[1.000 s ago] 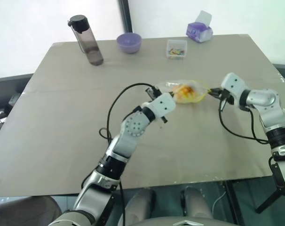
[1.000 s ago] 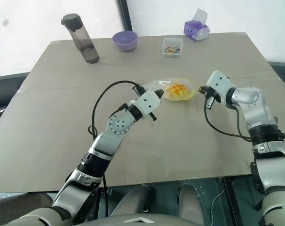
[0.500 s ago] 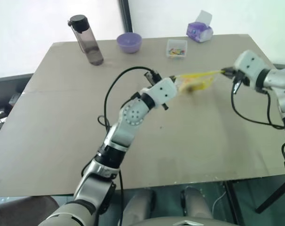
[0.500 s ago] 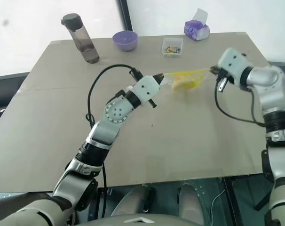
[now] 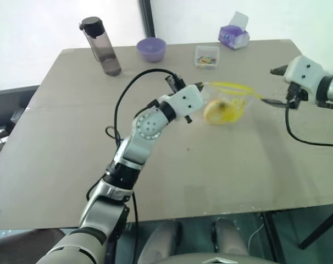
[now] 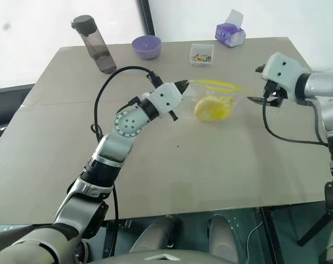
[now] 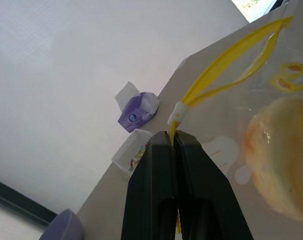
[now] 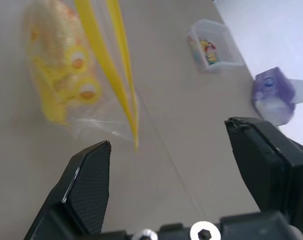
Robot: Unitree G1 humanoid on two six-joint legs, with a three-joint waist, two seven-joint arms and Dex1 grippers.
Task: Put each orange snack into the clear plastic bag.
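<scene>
Hanging from the left tool [image 5: 201,86], pressed together on its yellow seal strip, the clear plastic bag [image 5: 227,104] holds the orange snack [image 5: 216,111] above the table [image 5: 73,143]. The right tool [image 5: 276,86], spread and empty, sits just beyond the strip's free end, so the left is the arm carrying it.

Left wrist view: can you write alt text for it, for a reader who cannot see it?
The left gripper is shut on the yellow seal strip of the clear plastic bag, with the orange bun inside the bag. Beyond are a purple tissue box, a small clear box and the rim of a purple bowl.
</scene>
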